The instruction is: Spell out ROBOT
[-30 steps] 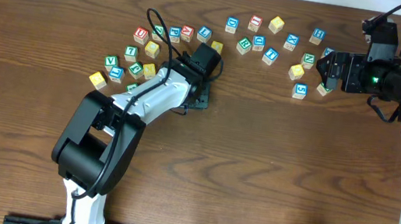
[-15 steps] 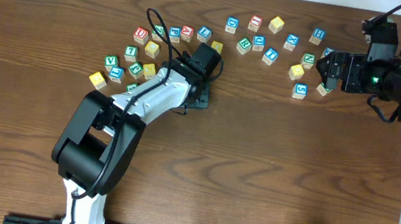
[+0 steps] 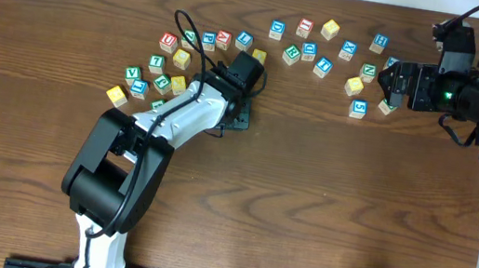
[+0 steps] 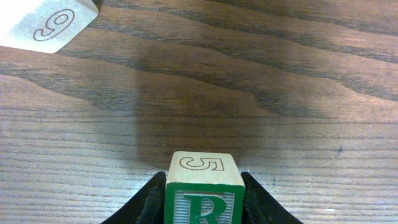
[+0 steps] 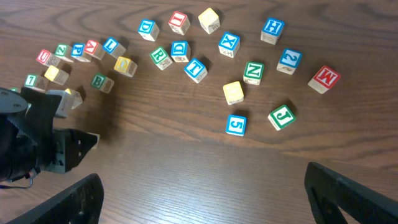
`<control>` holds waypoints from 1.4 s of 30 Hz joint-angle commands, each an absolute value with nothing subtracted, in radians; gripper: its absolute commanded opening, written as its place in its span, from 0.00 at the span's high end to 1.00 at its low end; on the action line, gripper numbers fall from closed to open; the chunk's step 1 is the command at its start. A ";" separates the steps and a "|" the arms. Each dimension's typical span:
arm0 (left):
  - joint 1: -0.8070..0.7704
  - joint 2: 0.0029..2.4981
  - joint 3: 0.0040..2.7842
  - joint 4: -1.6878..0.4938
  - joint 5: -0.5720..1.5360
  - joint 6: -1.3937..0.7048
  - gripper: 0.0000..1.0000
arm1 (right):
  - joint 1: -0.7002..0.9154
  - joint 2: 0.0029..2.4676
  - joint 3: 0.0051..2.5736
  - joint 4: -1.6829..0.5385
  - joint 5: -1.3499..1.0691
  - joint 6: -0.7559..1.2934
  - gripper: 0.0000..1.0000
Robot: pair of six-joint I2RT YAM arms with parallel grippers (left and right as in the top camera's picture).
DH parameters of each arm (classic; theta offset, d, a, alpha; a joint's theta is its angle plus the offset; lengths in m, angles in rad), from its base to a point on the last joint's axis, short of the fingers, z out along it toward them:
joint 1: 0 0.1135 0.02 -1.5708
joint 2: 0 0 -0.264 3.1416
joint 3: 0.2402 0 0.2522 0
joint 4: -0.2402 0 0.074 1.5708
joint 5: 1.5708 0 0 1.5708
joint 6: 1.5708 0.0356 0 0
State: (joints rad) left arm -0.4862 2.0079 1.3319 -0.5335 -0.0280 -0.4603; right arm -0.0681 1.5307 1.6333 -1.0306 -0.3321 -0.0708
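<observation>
My left gripper (image 4: 204,190) is shut on a wooden block with a green R (image 4: 202,208) on top and a 5 on its side, held low at the wood. In the overhead view this gripper (image 3: 235,115) sits just below the left cluster of letter blocks. My right gripper (image 5: 214,193) is open and empty, hovering above the table by the right cluster (image 3: 395,81). Loose blocks in the right wrist view include another green R (image 5: 160,57), a blue T (image 5: 196,68), a green B (image 5: 99,81) and a blue D (image 5: 180,50).
A pale block with a 9 (image 4: 46,25) lies ahead-left of the held block. Many letter blocks spread in an arc across the table's far half, among them a blue 5 (image 3: 359,107), green J (image 5: 281,116) and red M (image 5: 324,78). Bare wood lies toward the front.
</observation>
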 commanded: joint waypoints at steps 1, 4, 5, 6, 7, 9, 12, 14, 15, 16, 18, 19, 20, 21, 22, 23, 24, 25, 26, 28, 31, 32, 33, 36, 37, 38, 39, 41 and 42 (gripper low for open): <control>-0.481 2.019 1.326 -0.533 -0.027 -0.494 0.64 | -0.064 1.532 1.632 -1.033 -0.327 -0.084 0.02; -0.481 2.019 1.326 -0.533 -0.027 -0.496 0.64 | -0.064 1.532 1.632 -1.033 -0.327 -0.084 0.02; -0.481 2.019 1.326 -0.533 -0.027 -0.496 0.64 | -0.064 1.532 1.632 -1.033 -0.327 -0.084 0.02; -0.481 2.019 1.326 -0.533 -0.027 -0.496 0.64 | -0.064 1.532 1.632 -1.033 -0.327 -0.084 0.02; -0.481 2.019 1.326 -0.533 -0.027 -0.496 0.64 | -0.064 1.532 1.632 -1.033 -0.327 -0.084 0.02; -0.481 2.019 1.326 -0.533 -0.027 -0.496 0.64 | -0.064 1.532 1.632 -1.033 -0.327 -0.084 0.02; -0.481 2.019 1.326 -0.533 -0.027 -0.496 0.65 | -0.064 1.532 1.632 -1.033 -0.327 -0.084 0.02; -0.481 2.019 1.326 -0.533 -0.027 -0.495 0.61 | -0.064 1.532 1.632 -1.033 -0.327 -0.084 0.02; -0.481 2.018 1.326 -0.533 -0.027 -0.495 0.49 | -0.064 1.532 1.632 -1.033 -0.327 -0.084 0.02; -0.481 2.014 1.326 -0.533 -0.027 -0.493 0.39 | -0.064 1.532 1.632 -1.033 -0.327 -0.084 0.01; -0.481 2.001 1.326 -0.537 -0.035 -0.487 0.24 | -0.064 1.532 1.632 -1.033 -0.327 -0.084 0.01; -0.481 1.990 1.326 -0.537 -0.038 -0.481 0.20 | -0.064 1.532 1.632 -1.033 -0.327 -0.084 0.01; -0.480 1.976 1.326 -0.537 -0.038 -0.470 0.17 | -0.064 1.532 1.632 -1.033 -0.327 -0.084 0.01; -0.480 1.962 1.327 -0.537 -0.038 -0.463 0.16 | -0.064 1.532 1.632 -1.033 -0.327 -0.084 0.01; -0.479 1.943 1.328 -0.537 -0.038 -0.455 0.15 | -0.064 1.532 1.632 -1.032 -0.327 -0.084 0.01; -0.478 1.925 1.328 -0.537 -0.038 -0.448 0.14 | -0.064 1.532 1.632 -1.032 -0.327 -0.084 0.01; -0.476 1.903 1.328 -0.537 -0.038 -0.440 0.14 | -0.064 1.532 1.632 -1.032 -0.327 -0.084 0.01; -0.473 1.883 1.328 -0.537 -0.038 -0.429 0.13 | -0.064 1.532 1.632 -1.032 -0.327 -0.084 0.01; -0.469 1.856 1.328 -0.538 -0.038 -0.412 0.14 | -0.064 1.532 1.632 -1.033 -0.327 -0.084 0.01; -0.459 1.805 1.328 -0.546 -0.038 -0.389 0.13 | -0.064 1.532 1.632 -1.033 -0.328 -0.084 0.01; -0.426 1.715 1.343 -0.595 -0.037 -0.372 0.13 | -0.064 1.532 1.632 -1.033 -0.351 -0.083 0.01; -0.405 1.670 1.359 -0.635 -0.036 -0.355 0.13 | -0.064 1.532 1.632 -1.033 -0.380 -0.083 0.01; -0.392 1.644 1.372 -0.662 -0.036 -0.345 0.13 | -0.064 1.532 1.632 -1.031 -0.408 -0.083 0.01; -0.342 1.560 1.416 -0.752 -0.033 -0.313 0.13 | -0.064 1.532 1.632 -1.018 -0.433 -0.083 0.01; -0.323 1.534 1.433 -0.783 -0.033 -0.306 0.13 | -0.063 1.533 1.632 -1.015 -0.429 -0.077 0.01; -0.307 1.511 1.448 -0.809 -0.033 -0.302 0.13 | -0.062 1.533 1.632 -1.013 -0.417 -0.054 0.01; -0.291 1.492 1.462 -0.831 -0.033 -0.299 0.13 | -0.060 1.533 1.632 -1.011 -0.407 -0.032 0.01; -0.259 1.457 1.489 -0.873 -0.032 -0.289 0.13 | -0.047 1.535 1.632 -1.010 -0.384 0.009 0.01; -0.242 1.442 1.506 -0.892 -0.026 -0.277 0.13 | -0.035 1.538 1.633 -1.010 -0.380 0.024 0.01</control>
